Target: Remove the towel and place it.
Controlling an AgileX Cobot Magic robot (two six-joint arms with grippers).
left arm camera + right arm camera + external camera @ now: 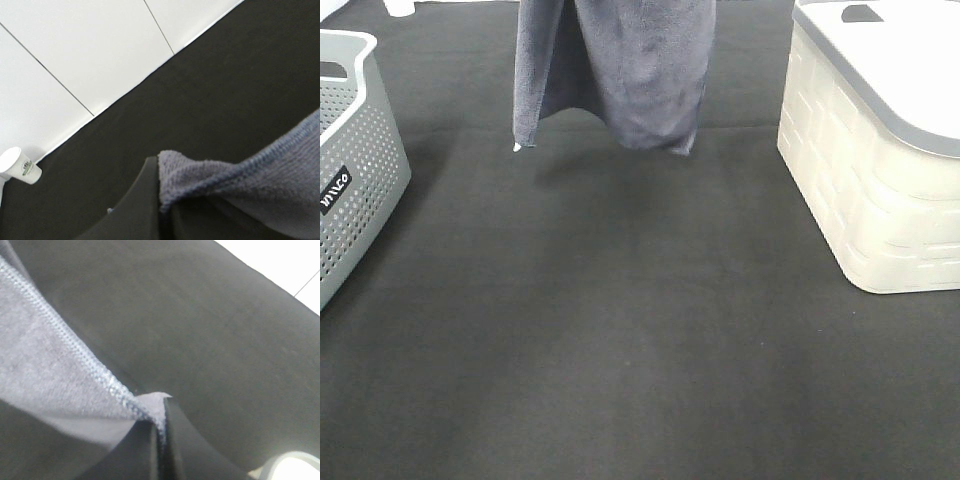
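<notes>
Towel (640, 80) is held up between two raised arms: the left gripper (161, 202) and the right gripper (161, 437) are each clamped on its edge. One towel, one grey basket (355, 160) and one cream bin (865, 190) are counted. Its length hangs straight down, tag (517, 147) lowest, above the black mat (620, 350).

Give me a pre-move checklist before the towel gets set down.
1. Left gripper shut on the towel: ok.
2. Right gripper shut on the towel's stitched edge: ok.
3. Towel lifted off the mat: ok, its lower end appears to hang above it.
4. Towel spread flat: not ok, it hangs bunched and folded.
5. Towel apart from the grey basket and the cream bin: ok.
6. Where it should land: cannot tell.
</notes>
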